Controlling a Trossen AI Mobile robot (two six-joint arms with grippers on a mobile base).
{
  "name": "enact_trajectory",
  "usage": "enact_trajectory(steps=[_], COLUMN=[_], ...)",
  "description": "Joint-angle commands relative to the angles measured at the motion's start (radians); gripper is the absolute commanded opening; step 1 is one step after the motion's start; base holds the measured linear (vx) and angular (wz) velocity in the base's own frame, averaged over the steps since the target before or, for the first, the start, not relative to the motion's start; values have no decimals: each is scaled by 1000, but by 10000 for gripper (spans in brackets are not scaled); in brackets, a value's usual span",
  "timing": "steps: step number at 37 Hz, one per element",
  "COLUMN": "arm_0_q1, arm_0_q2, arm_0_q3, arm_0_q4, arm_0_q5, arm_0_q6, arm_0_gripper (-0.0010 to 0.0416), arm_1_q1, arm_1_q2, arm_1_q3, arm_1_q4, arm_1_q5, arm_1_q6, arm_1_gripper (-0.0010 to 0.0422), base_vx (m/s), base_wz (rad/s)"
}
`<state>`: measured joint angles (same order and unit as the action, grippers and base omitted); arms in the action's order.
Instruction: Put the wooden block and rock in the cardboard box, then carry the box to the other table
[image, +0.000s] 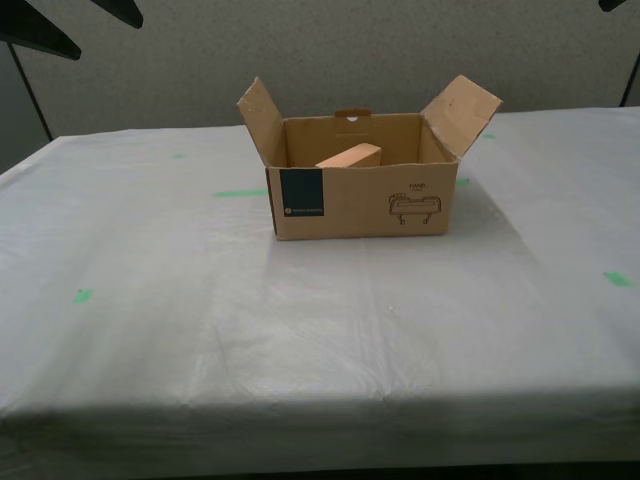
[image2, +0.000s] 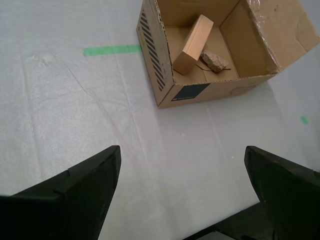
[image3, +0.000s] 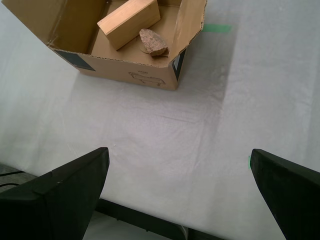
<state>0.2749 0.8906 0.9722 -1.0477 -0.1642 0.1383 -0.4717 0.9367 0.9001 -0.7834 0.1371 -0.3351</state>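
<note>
2 objects, the wooden block (image2: 193, 45) and the rock (image2: 215, 61), lie touching inside the cardboard box (image: 360, 203), which stands on the other table (image: 200, 330), its wrinkled pale sheet marked with green tape (image: 240, 193). The light corrugated carton looks stiff but crushable, its load free to slide, so opposite side walls probably offer the soundest hold. My first gripper (image3: 180, 195) and my second gripper (image2: 182, 185) hover well apart from the box, jaws spread wide and empty.
</note>
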Motion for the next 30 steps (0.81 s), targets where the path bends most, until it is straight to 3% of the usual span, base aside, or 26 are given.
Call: enact_trajectory(steps=[1, 30], arm_0_q1=[1, 1], arm_0_q2=[0, 0], arm_0_q3=[1, 1], arm_0_q4=[0, 0], arm_0_q5=[-2, -2], arm_0_q6=[0, 0], arm_0_gripper=[393, 393], arm_1_q1=[0, -1], arm_1_q2=[0, 0], arm_1_q3=[1, 1], arm_1_q4=[0, 0], arm_1_q5=[3, 3], arm_1_q6=[2, 2], arm_1_gripper=[336, 336], base_vx=[0, 0], base_wz=[0, 0])
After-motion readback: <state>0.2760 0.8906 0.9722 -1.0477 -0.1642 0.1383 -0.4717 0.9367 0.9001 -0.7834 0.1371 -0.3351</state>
